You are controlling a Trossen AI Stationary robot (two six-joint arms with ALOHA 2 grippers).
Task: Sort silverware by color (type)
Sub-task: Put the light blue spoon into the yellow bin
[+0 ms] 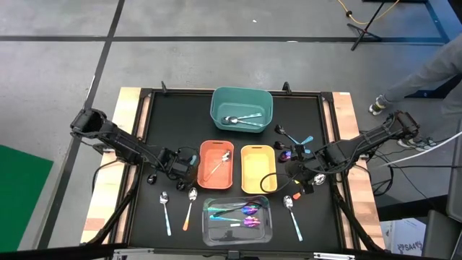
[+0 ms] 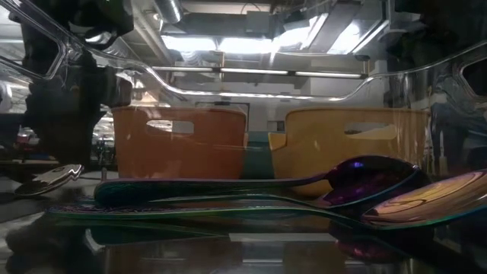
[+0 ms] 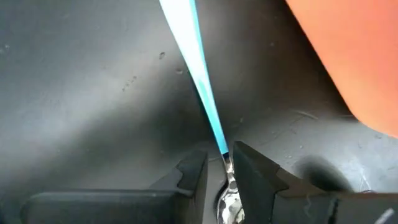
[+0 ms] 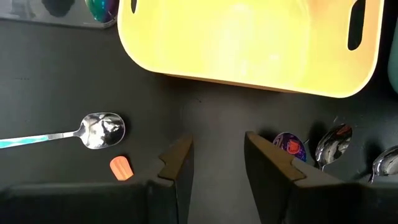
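At centre left of the high view, the left gripper (image 3: 219, 159) is part open around the thin neck of a teal-handled spoon (image 3: 200, 84). It is placed just above the bowl, so the long handle runs free and the spoon can be carried without swinging wide. The orange bin (image 1: 205, 154) is just to its right. That bin holds an orange-handled piece, so this spoon probably belongs elsewhere.

Below, on the black mat (image 1: 155, 115), a second teal-handled spoon (image 1: 167, 215) and an orange-handled spoon (image 1: 189, 208) lie side by side but apart, each with bare mat around it for a pick.

At top centre, the teal bin (image 1: 216, 108) holds teal-handled spoons. At bottom centre, the clear bin (image 1: 214, 232) holds the iridescent pieces.

Right of centre, the yellow bin (image 4: 261, 84) is empty. The right gripper (image 4: 217, 146) hovers just beside its long wall, released, with its jaws apart over bare mat. Another teal-handled spoon (image 1: 292, 215) lies at lower right, clear of the bins. At centre right, a cluster of unsorted utensils (image 1: 290, 148), with black, purple and silver heads, lies tightly bunched near the mat's edge. Finger room there looks scarce, and the bin walls crowd any approach from the left of the frame.
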